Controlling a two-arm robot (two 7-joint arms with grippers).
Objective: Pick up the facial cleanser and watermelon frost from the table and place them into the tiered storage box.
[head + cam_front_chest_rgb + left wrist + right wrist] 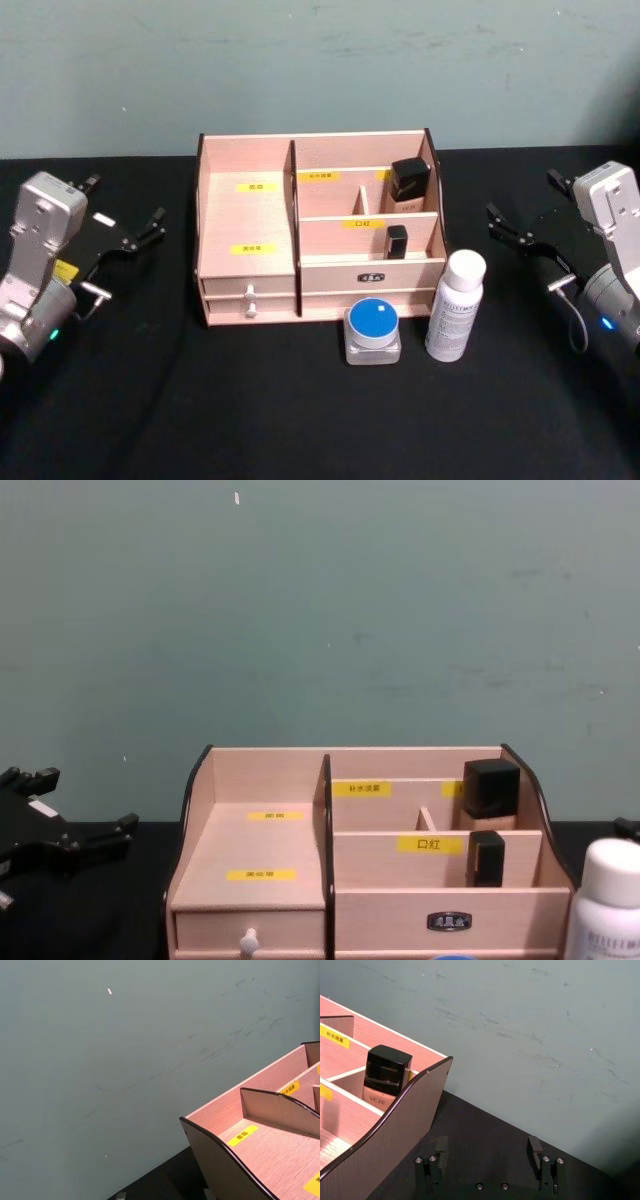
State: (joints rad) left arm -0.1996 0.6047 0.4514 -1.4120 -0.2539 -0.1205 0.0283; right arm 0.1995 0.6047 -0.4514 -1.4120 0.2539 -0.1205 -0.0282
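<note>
Cylindrical facial cleanser point(455, 310), square-shouldered watermelon frost point(372, 332)

A black table point(300, 420) carries the pale wooden tiered storage box point(245, 225), with the blue-lidded watermelon frost point(372, 330) standing just in front of the box's right half and the white facial cleanser point(454, 306) upright at its front right corner.

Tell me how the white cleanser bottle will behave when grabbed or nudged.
The facial cleanser stands tall on a narrow base, so a high push would likely tip it. Its round body might then roll. Its smooth wall looks slippery, so grip firmly.
</note>
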